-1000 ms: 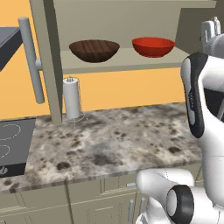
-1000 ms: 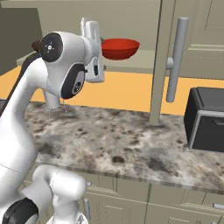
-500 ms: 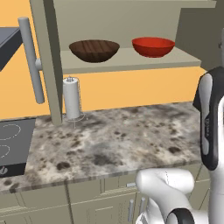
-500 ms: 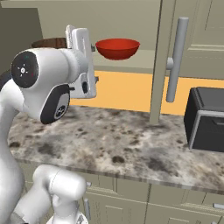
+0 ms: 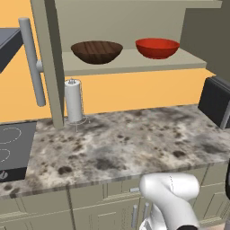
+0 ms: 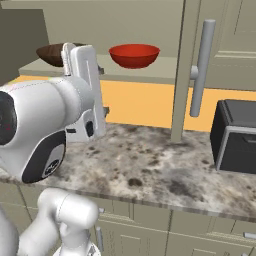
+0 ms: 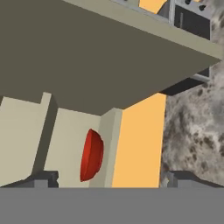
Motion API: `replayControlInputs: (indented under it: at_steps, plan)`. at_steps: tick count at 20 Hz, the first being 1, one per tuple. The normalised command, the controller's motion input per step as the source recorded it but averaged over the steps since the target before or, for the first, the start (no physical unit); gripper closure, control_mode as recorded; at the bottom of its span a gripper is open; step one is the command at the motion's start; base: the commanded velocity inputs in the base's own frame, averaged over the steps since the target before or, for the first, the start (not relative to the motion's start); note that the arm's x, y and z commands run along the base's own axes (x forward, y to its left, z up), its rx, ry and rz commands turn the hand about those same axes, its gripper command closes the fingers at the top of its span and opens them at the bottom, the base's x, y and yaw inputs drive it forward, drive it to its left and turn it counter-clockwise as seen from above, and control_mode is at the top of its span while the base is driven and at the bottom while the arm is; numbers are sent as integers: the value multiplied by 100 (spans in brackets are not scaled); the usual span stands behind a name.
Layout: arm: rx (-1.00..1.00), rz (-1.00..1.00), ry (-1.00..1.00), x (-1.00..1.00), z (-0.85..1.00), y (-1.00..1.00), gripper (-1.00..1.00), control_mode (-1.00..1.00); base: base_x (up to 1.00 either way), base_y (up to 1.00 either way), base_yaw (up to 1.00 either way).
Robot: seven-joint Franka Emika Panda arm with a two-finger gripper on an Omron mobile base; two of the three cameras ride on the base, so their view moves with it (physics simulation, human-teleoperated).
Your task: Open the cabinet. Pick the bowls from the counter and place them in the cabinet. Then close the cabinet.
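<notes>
Grey bar handle (image 6: 201,67) at upper right looks stiff and smooth, best taken at mid-length to swing the light door (image 6: 181,70) shut. 2 bowls (image 5: 96,51) (image 5: 157,47) sit on the cabinet (image 5: 134,62) shelf, upper centre. Gripper (image 7: 109,177) is rolled sideways, fingers apart, empty.

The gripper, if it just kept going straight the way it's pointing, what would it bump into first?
Probably the cabinet. The open gripper points at its shelf front, with the red bowl just left of centre. Depth is unclear, so the bowl could come first.
</notes>
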Motion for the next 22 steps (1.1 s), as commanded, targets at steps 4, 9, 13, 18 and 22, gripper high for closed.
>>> replayControlInputs:
  at_steps: [4, 9, 13, 18, 22]
  plan:
    - [0, 2, -1, -100, 0, -8, -100, -100, 0, 0, 0]
    - [0, 3, 0, -98, 0, -14, -100, -100, 0, 0, 0]
    - [0, 6, 0, -70, 0, -28, -100, -100, 0, 0, 0]
    - [0, 10, 10, -26, 0, -22, -100, -100, 0, 0, 0]
    - [2, 15, 4, 5, -7, -8, -100, -100, 0, 0, 0]
